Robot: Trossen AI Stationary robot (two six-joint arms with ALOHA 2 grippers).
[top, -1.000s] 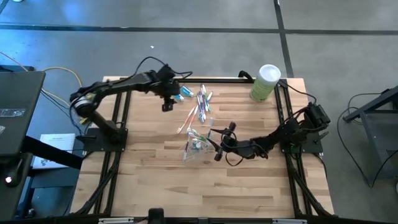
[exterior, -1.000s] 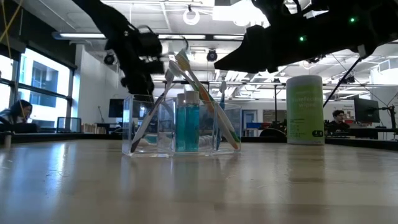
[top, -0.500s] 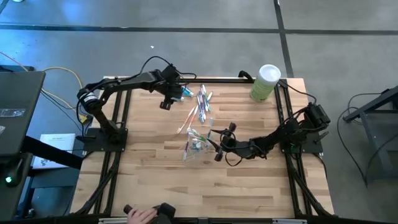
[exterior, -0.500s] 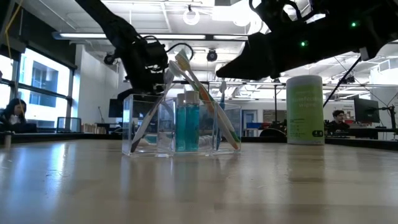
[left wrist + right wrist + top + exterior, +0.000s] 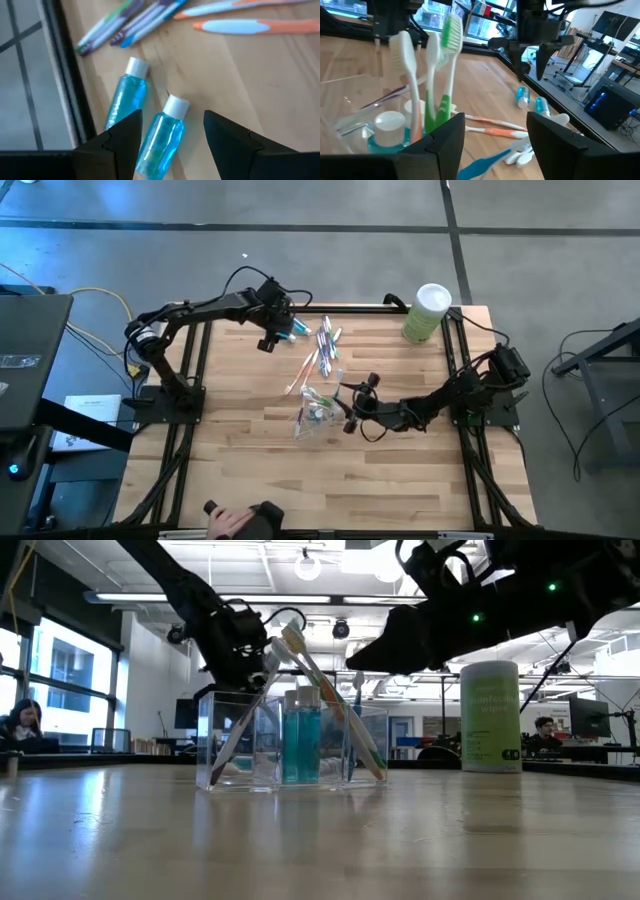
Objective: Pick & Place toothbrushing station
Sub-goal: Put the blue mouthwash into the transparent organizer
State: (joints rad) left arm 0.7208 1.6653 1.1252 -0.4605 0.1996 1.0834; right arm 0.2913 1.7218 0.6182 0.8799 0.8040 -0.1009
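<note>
**A:** High view, upper half of table: what is each claw doing?

**B:** I am hanging my left gripper (image 5: 268,343), fingers parted and holding nothing, over two small blue bottles lying near the table's (image 5: 250,470) 11 o'clock edge. My right gripper (image 5: 347,410) is waiting beside the clear cup (image 5: 316,416) near centre, jaws likewise spread and empty.

**A:** Where is the rest of the station?

**B:** Loose toothbrushes (image 5: 325,340) are lying at 12 o'clock from the cup, which is already holding some brushes and two blue bottles.

**A:** Which step, then?

**B:** Judging by the pose, I am lining up a pick. Next I am needing to descend astride one bottle and close, clear of its neighbour.
</note>
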